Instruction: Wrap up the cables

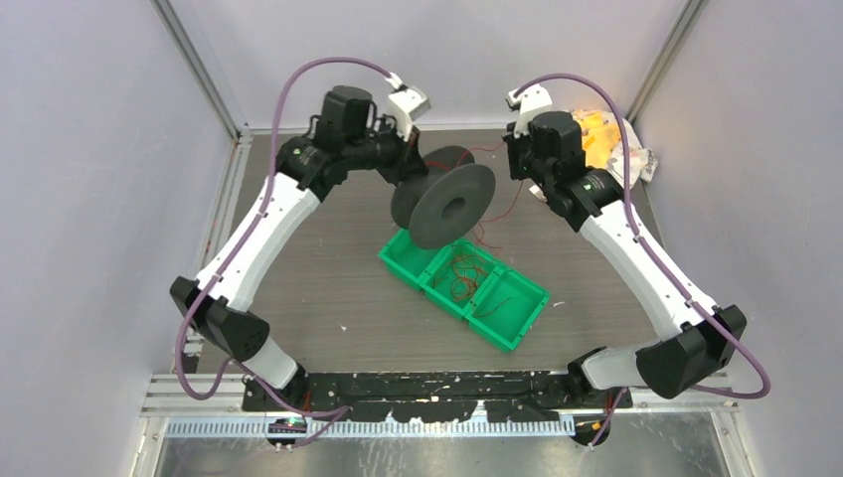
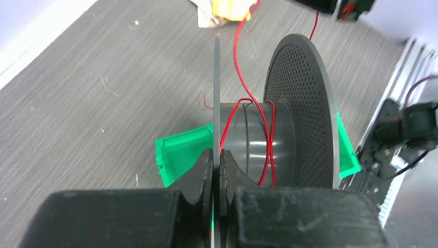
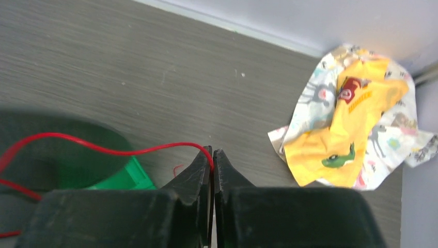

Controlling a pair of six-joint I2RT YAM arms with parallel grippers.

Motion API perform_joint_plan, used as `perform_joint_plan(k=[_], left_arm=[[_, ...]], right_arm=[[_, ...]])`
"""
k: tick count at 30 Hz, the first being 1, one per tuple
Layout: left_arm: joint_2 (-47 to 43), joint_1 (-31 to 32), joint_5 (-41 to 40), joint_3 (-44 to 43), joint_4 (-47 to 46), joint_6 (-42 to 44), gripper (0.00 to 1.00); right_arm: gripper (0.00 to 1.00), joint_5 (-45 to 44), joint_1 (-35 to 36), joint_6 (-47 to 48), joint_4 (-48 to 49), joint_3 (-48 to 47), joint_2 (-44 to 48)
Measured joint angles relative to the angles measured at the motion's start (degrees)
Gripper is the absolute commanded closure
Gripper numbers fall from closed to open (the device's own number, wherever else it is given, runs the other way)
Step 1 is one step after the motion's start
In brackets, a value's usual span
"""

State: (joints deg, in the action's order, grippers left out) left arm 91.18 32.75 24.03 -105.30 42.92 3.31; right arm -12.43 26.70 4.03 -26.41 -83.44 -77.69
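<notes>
A black spool [image 1: 452, 199] is held up above the green tray [image 1: 517, 318]. My left gripper [image 2: 217, 155] is shut on the thin edge of the spool's near flange [image 2: 216, 88]. A thin red cable [image 2: 268, 150] loops a couple of times round the spool's grey core [image 2: 255, 142] and runs off toward the far right. My right gripper [image 3: 212, 153] is shut on that red cable [image 3: 103, 147], which stretches left from its tips toward the blurred spool [image 3: 46, 150]. More red cable [image 1: 465, 276] lies curled in the tray's middle compartment.
A crumpled yellow and white patterned cloth [image 1: 616, 144] lies at the back right corner, also seen in the right wrist view [image 3: 351, 119]. The tray has three compartments and sits at mid table. Grey walls enclose the table on three sides.
</notes>
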Motion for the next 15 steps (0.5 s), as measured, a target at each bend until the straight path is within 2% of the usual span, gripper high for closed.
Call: perform_joint_plan(k=[5,8,13,15], left_arm=[[-4.48,-5.84,5.49,0.17,-4.28,-6.05,1.00],[-8.15,-8.83,7.26,0.74,-9.55,-10.51,1.00],[-12.94,-10.21,7.65,1.46,-16.50,-16.68,1.00],[-13.94,-10.45,7.52,1.55,-18.73,-19.06,1.00]], right_arm=[[0.83,2.82,-3.15,-2.84,1.55,5.18,0.35],[0.73,6.62,-3.34,-5.18,2.78,6.99,0.35],[0.45,12.92,-3.39,-10.29,6.60,9.66,0.33],[0.42,15.17,-3.48,-12.63,8.83,11.13,0.31]])
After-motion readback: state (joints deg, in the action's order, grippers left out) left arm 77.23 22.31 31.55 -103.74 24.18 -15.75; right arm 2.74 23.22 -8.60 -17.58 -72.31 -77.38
